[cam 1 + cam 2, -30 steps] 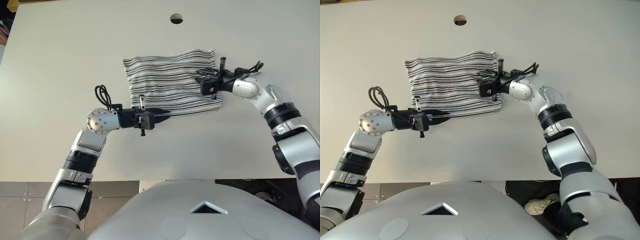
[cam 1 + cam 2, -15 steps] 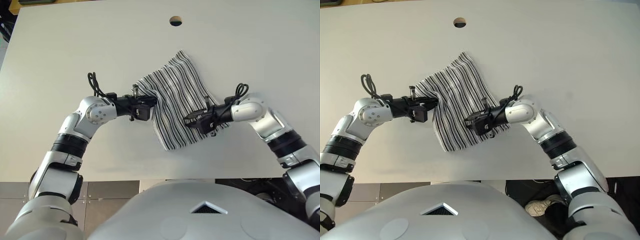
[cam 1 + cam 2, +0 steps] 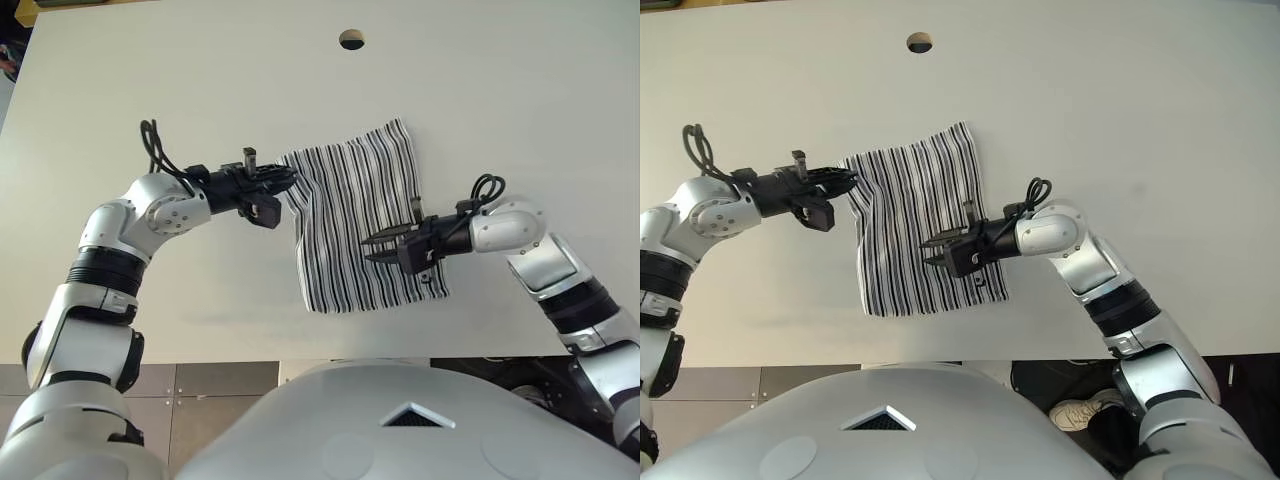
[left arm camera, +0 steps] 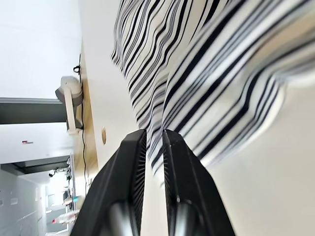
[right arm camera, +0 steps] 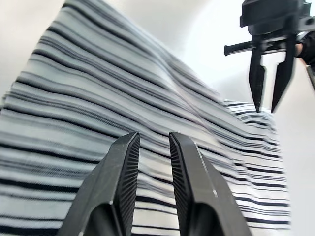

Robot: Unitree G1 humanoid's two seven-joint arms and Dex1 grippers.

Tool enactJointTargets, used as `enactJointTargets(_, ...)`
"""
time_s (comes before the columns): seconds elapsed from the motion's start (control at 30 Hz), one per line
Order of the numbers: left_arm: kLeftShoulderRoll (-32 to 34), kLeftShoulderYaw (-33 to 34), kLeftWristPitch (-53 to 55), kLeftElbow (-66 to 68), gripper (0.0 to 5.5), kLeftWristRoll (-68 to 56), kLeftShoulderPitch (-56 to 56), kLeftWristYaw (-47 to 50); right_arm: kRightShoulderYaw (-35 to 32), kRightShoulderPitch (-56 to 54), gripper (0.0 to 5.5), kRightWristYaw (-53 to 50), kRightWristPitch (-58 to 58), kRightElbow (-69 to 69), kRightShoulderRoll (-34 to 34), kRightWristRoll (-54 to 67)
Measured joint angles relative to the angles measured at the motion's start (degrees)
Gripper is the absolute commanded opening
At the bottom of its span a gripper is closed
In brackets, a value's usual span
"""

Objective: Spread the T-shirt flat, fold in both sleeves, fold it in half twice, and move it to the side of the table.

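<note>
As the T-shirt [image 3: 350,220] lies folded on the desk [image 3: 200,80], we judge holding unneeded | left gripper [image 3: 284,177]: jaws still closed on its corner | right gripper [image 3: 366,249]: jaws released

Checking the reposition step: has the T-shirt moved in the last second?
Yes. The T-shirt has turned about a quarter clockwise: below the table hole, its stripes now run toward the near edge instead of across.
</note>
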Motion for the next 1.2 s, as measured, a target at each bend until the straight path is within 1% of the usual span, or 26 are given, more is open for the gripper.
enactJointTargets(0.1, 2.82, 1.56, -1.33, 0.53, 0.6, -2.44, 0.23, 0.15, -6.76, 0.6, 1.1, 1.42, 5.93, -2.88, -1.03, 11.25)
enactJointTargets(0.2, 4.67, 2.37, -3.83, -1.45, 0.6, -9.23, 3.67, -1.68, -12.58, 0.78, 1.1, 1.82, 7.18, -1.19, -2.85, 14.8)
enactJointTargets(0.27, 6.26, 2.27, -4.54, -4.18, 0.87, -14.66, 7.34, -4.93, -15.02, 1.53, 1.39, 2.26, 6.83, 1.55, -5.13, 14.68)
enactJointTargets(0.3, 8.19, 1.94, -4.54, -6.99, 1.01, -19.36, 10.44, -8.07, -16.69, 2.78, 1.54, 3.07, 5.85, 3.48, -6.65, 14.66)
enactJointTargets(0.37, 11.55, 1.38, -3.66, -10.53, 1.39, -24.24, 14.95, -12.96, -18.53, 4.83, 1.94, 4.47, 3.92, 6.79, -9.28, 13.54)
enactJointTargets(0.43, 12.54, 0.82, -2.1, -12.88, 1.75, -27.0, 17.74, -16.35, -18.78, 5.54, 2.36, 5.11, 0.04, 9.56, -10.78, 10.63)
enactJointTargets(0.5, 12.73, 0.49, -1.06, -14.33, 1.97, -28.51, 19.63, -18.39, -18.67, 6.14, 2.62, 5.64, -3.4, 11.58, -12.25, 7.2)
enactJointTargets(0.57, 12.67, -0.19, -0.12, -15.52, 2.24, -28.76, 21.57, -20.18, -17.62, 7.73, 2.9, 5.7, -7.05, 13.77, -13.98, 2.31)
enactJointTargets(0.6, 12.34, -0.35, 0.2, -15.78, 2.45, -28.76, 22.14, -20.47, -16.68, 8.33, 3.13, 5.29, -9.05, 14.53, -14.43, -0.36)
enactJointTargets(0.67, 10.86, -0.6, 0.35, -17.1, 2.56, -28.69, 22.72, -20.89, -15.17, 9.33, 3.27, 3.72, -13.76, 15.41, -14.88, -4.71)
enactJointTargets(0.73, 9.02, -0.75, 0.54, -17.71, 2.56, -27.73, 23.27, -20.19, -14.13, 8.34, 3.27, 0.81, -18.9, 16.15, -15.65, -9.11)
enactJointTargets(0.83, 6.62, -0.76, -0.8, -17.42, 2.56, -24.6, 23.82, -17.09, -12.94, 6.87, 3.27, -7.59, -27.54, 17.64, -16.12, -18.04)
enactJointTargets(0.9, 5.37, -0.8, -2.25, -17.51, 2.56, -22.38, 24.16, -15.27, -12.16, 6.58, 3.27, -11.58, -31.06, 18.52, -16.51, -21.64)
enactJointTargets(1.03, 4.13, -1.49, -3.51, -19.64, 2.56, -20.64, 25.34, -14.54, -10.95, 6.84, 3.27, -15.55, -33.09, 17.71, -17.54, -24.22)
enactJointTargets(1.2, 3.98, -2.26, -2.95, -22.29, 2.56, -21.3, 26.92, -15.2, -8.89, 7.6, 3.27, -16.12, -33.21, 14.54, -17.77, -24.13)
